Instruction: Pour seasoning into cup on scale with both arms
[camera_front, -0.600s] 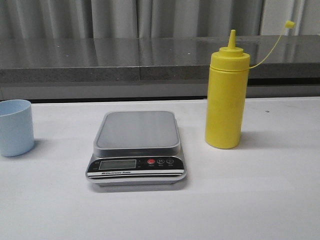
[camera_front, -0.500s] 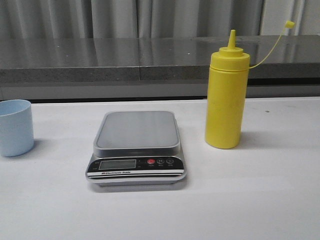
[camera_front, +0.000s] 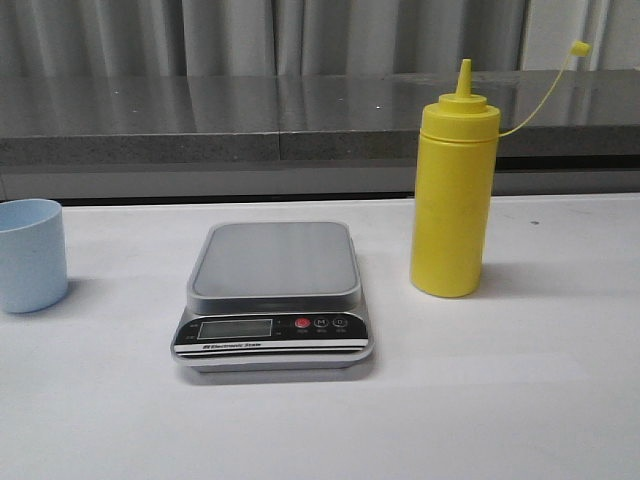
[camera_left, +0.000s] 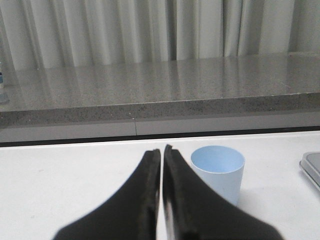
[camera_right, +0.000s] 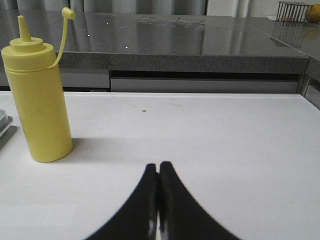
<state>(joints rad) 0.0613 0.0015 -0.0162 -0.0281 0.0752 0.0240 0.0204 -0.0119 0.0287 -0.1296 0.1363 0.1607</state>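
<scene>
The silver-grey scale (camera_front: 275, 262) sits mid-table with nothing on its platform. The yellow seasoning bottle (camera_front: 453, 190) stands upright to its right, its tethered cap hanging off the nozzle. It also shows in the right wrist view (camera_right: 39, 100). The pale blue cup (camera_front: 30, 254) stands upright at the far left edge, empty in the left wrist view (camera_left: 218, 171). My left gripper (camera_left: 161, 150) is shut and empty, well away from the cup. My right gripper (camera_right: 158, 165) is shut and empty, well away from the bottle. Neither arm shows in the front view.
A grey stone ledge (camera_front: 300, 120) and curtains run along the back of the white table (camera_front: 500, 400). A corner of the scale shows in the left wrist view (camera_left: 312, 167). A wire basket (camera_right: 292, 11) stands on the far ledge.
</scene>
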